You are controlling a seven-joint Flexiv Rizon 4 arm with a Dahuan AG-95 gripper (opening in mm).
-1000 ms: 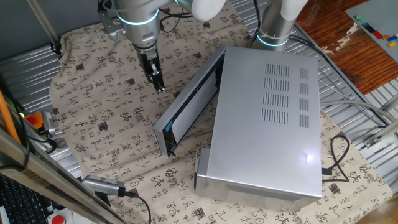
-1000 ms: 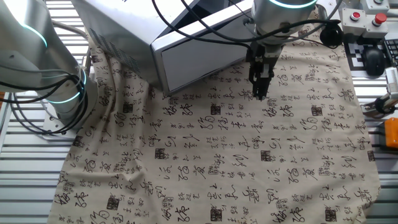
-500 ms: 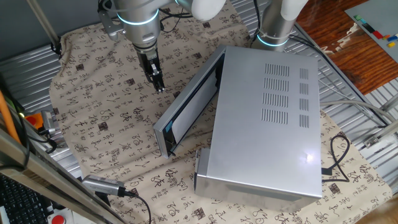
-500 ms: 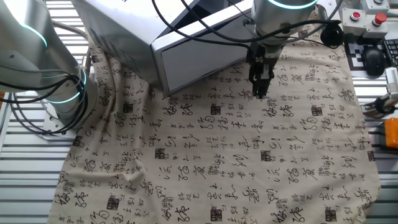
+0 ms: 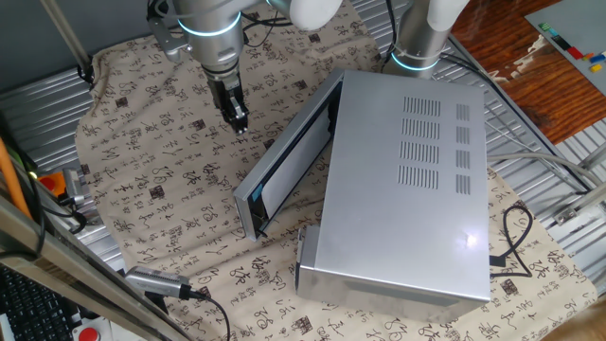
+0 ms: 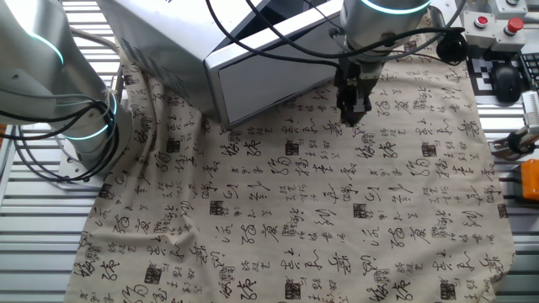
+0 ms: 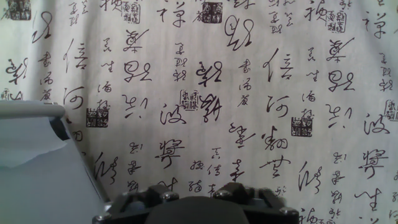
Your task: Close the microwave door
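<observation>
The silver-grey microwave point(image 5: 407, 189) lies on the printed cloth, its slotted top panel facing up. The microwave door point(image 5: 289, 161) stands ajar, swung out at an angle from the front, with its pale inner frame showing. My gripper point(image 5: 240, 125) hangs fingers-down above the cloth, left of the door's hinge end, apart from it; its fingers are half open and hold nothing. In the other fixed view the gripper point(image 6: 354, 120) is just right of the door point(image 6: 269, 80). The hand view shows the door's corner point(image 7: 37, 162) at lower left and the gripper point(image 7: 189, 202) at the bottom edge.
A second arm's base point(image 5: 417, 47) stands behind the microwave and also shows in the other fixed view point(image 6: 84, 126). A black cord point(image 5: 511, 237) trails off the microwave's right side. A cabled device point(image 5: 156, 282) lies at the front left. Button boxes point(image 6: 497, 25) sit beyond the cloth.
My gripper has stayed at about the same height above the cloth. The door and microwave have not moved.
</observation>
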